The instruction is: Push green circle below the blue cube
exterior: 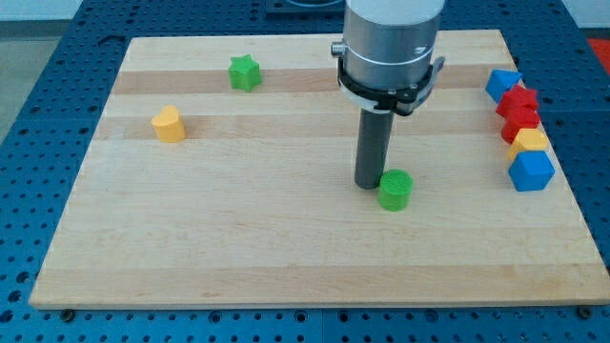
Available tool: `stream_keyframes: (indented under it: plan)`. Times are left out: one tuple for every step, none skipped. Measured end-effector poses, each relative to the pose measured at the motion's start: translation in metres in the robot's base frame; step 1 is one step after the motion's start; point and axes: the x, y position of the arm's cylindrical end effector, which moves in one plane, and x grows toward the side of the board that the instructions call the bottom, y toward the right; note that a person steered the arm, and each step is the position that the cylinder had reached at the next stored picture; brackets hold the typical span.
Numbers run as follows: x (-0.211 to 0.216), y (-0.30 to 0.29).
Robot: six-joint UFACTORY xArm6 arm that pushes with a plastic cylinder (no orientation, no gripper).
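Note:
The green circle point(395, 190) is a short green cylinder lying a little right of the board's middle. My tip point(370, 183) is at the lower end of the dark rod, touching or almost touching the green circle's left side. The blue cube point(531, 171) sits near the board's right edge, at the bottom of a column of blocks, to the right of the green circle and slightly higher in the view.
Above the blue cube stand a yellow block point(529, 142), two red blocks point(520, 122) point(520, 99) and another blue block point(501, 83). A green star point(245, 72) lies at the upper left. A yellow heart-shaped block point(169, 124) lies at the left.

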Motion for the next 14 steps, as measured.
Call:
stream_keyframes:
  plan:
    - [0.001,-0.001]
    - [0.027,-0.017]
    - [0.027,-0.020]
    - [0.024,-0.005]
    - [0.024,0.004]
    - [0.024,0.009]
    - [0.024,0.026]
    - [0.022,0.026]
    - [0.020,0.049]
    - [0.020,0.050]
    - [0.020,0.066]
    - [0.020,0.092]
    - [0.023,0.107]
    - [0.031,0.123]
